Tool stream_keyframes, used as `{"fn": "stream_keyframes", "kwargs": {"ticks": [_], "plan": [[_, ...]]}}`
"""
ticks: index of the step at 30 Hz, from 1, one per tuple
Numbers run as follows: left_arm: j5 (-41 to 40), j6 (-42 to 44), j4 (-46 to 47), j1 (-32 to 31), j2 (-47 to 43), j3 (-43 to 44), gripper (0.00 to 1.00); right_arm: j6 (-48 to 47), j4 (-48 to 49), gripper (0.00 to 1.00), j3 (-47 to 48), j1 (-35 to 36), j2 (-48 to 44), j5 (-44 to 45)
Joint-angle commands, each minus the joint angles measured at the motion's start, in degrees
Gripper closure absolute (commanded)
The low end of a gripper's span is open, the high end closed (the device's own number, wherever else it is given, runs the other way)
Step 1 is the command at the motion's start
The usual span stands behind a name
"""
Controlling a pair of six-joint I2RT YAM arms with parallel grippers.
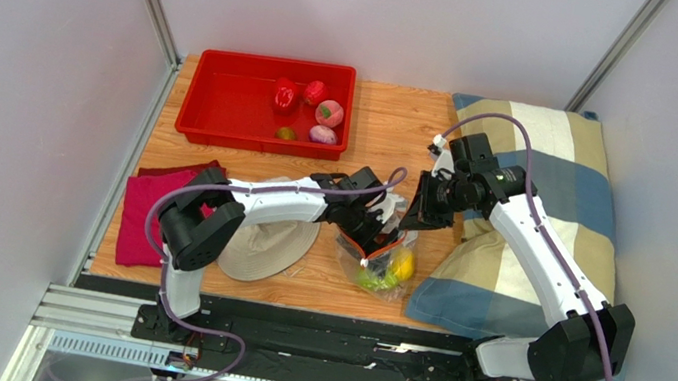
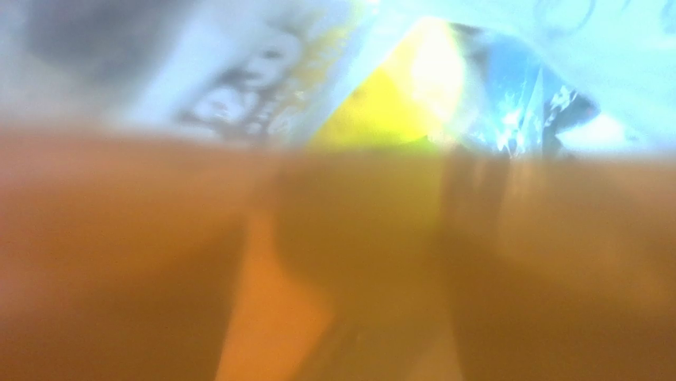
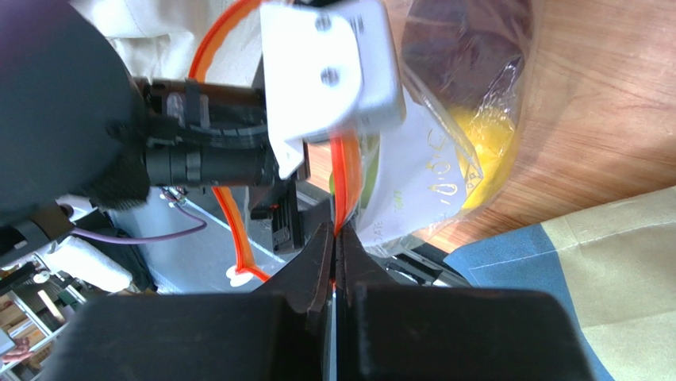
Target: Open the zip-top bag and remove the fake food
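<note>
The right pincer [image 3: 336, 238] has its two dark fingers pressed together on the orange zipper strip [image 3: 347, 171] of the zip-top bag [image 3: 468, 79], pinching the rim on the bag's right side. Behind it, the right arm climbs from its base at the near right corner, slanting up and leftward over the checked pillow [image 1: 558, 173]. It bends at a raised wrist and turns down and left, so the pincer meets the bag's mouth from the far right.

The left pincer [image 1: 375, 231] sits in the bag's open mouth, its white body between the two runs of the strip. Its own camera gives only a blur of clear film, a yellow shape and an orange smear. Its fingers are wide apart. The left arm rises from its base at the near left, folds at the elbow and lies nearly level across the beige sun hat [image 1: 269, 246], pointing right toward the bag.

The bag rests on the wooden counter [image 1: 394, 118], between the hat and the pillow's edge. Inside it lie a yellow piece of fake food [image 1: 403, 264] and a green piece [image 1: 370, 278]. A white label [image 3: 412, 190] with handwriting shows on its side. At the far left of the counter a red bin [image 1: 224, 108] holds more pieces: two red ones [image 1: 284, 94], a pink one [image 1: 329, 113], a pinkish-purple one and a small greenish-brown one. A red cloth [image 1: 143, 212] lies near the left edge, beside the hat.
</note>
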Motion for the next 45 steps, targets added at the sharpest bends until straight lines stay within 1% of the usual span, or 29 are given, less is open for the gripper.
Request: {"fn": "stream_keyframes", "kwargs": {"ticks": [1,4,5,7,8,10,11,13,14,15,17,18,22,24,27,29,31,34,35,36,37,38,39,40,41,42,43,44,45], "plan": [[1.1,4.4,0.7,-3.3,0.9,-1.8,0.07,-0.6,3.0,1.0,-0.6,-0.1,-1.3,0.0],[0.6,4.4,2.6,-3.5,1.7,-3.5,0.1,-0.6,3.1,1.0,-0.8,0.0,-1.1,0.0],[0.3,4.3,3.5,-3.5,1.7,-3.9,0.15,-0.6,3.1,1.0,-1.0,0.0,-1.2,0.0],[0.0,4.2,4.4,-3.5,0.8,-4.5,0.19,-0.6,3.0,1.0,-1.1,-0.1,-1.3,0.0],[-0.2,4.2,4.7,-3.5,0.4,-4.5,0.29,-0.7,3.0,1.0,-1.1,0.0,-1.4,0.0],[-1.4,4.4,4.6,-3.5,-1.5,-4.0,0.46,-0.8,3.0,1.0,-1.1,0.0,-1.6,0.2],[-2.1,4.6,4.2,-3.5,-2.2,-3.9,0.63,-0.8,2.9,1.0,-1.0,0.0,-1.6,0.3],[-3.9,5.0,4.2,-3.5,-5.1,-3.1,0.67,-0.9,3.0,1.0,-1.0,0.0,-1.6,0.4],[-4.5,5.2,3.8,-3.5,-6.2,-2.8,0.72,-0.8,3.0,1.0,-1.0,-0.1,-1.6,0.5],[-5.5,5.7,3.4,-3.6,-8.6,-1.8,0.83,-0.8,2.9,1.0,-1.1,0.0,-1.7,0.6],[-9.2,6.4,2.9,-3.5,-11.6,-1.1,1.0,-0.9,2.9,1.0,-1.1,0.0,-1.8,1.2],[-10.5,7.1,3.4,-3.5,-15.5,-1.0,1.0,-1.0,2.9,1.0,-1.2,0.0,-1.9,1.5],[-20.2,8.6,7.2,-2.7,-24.6,-2.5,1.0,-1.4,2.8,1.0,-1.4,0.0,-1.8,2.8],[-20.9,9.0,9.5,-1.2,-27.7,-3.3,1.0,-1.5,2.8,1.0,-1.4,0.0,-1.6,3.1],[-22.6,9.3,11.9,2.2,-29.5,-4.1,1.0,-1.6,2.9,1.0,-1.2,-0.1,-1.5,3.4],[-25.7,9.8,12.2,5.6,-29.2,-3.9,1.0,-1.5,2.8,1.0,-1.1,0.0,-1.4,3.5],[-27.6,8.5,11.6,9.0,-27.3,-1.6,1.0,-1.6,2.8,1.0,-1.1,0.0,-1.5,3.6],[-27.6,4.0,9.1,16.4,-22.0,4.6,1.0,-1.7,2.7,1.0,-0.9,0.0,-1.6,3.7],[-27.3,2.4,8.1,18.5,-20.3,9.2,1.0,-1.9,2.7,1.0,-0.8,0.0,-1.5,3.8],[-27.2,-1.3,7.0,21.8,-16.1,11.8,1.0,-1.8,2.7,1.0,-0.7,0.0,-1.5,3.9],[-25.5,-2.9,4.6,23.7,-13.5,14.7,1.0,-1.9,2.6,1.0,-0.6,0.0,-1.4,4.0],[-24.1,-6.3,3.2,25.4,-10.9,20.8,1.0,-1.9,2.5,1.0,-0.5,0.0,-1.4,3.9],[-22.6,-8.0,1.8,28.4,-5.2,24.1,1.0,-2.0,2.6,1.0,-0.1,0.0,-1.3,4.1],[-20.9,-9.8,-0.9,29.7,-2.4,27.2,1.0,-2.0,2.4,1.0,0.1,0.0,-1.1,4.0],[-20.6,-12.9,-2.2,30.8,0.4,32.6,1.0,-2.0,2.1,1.0,0.3,0.0,-1.0,3.9],[-20.5,-14.8,-4.1,31.9,5.7,35.5,1.0,-2.1,2.0,1.0,1.0,0.0,-0.9,3.9],[-19.7,-16.5,-7.8,34.0,8.4,38.4,1.0,-2.1,1.8,1.0,1.3,-0.1,-0.8,4.0],[-19.0,-18.3,-9.0,35.0,13.3,43.2,1.0,-2.2,1.5,1.0,1.6,0.0,-0.7,4.0],[-18.4,-19.0,-10.1,35.7,15.4,45.3,1.0,-2.1,1.3,1.0,1.9,-0.1,-0.7,4.1]]}}
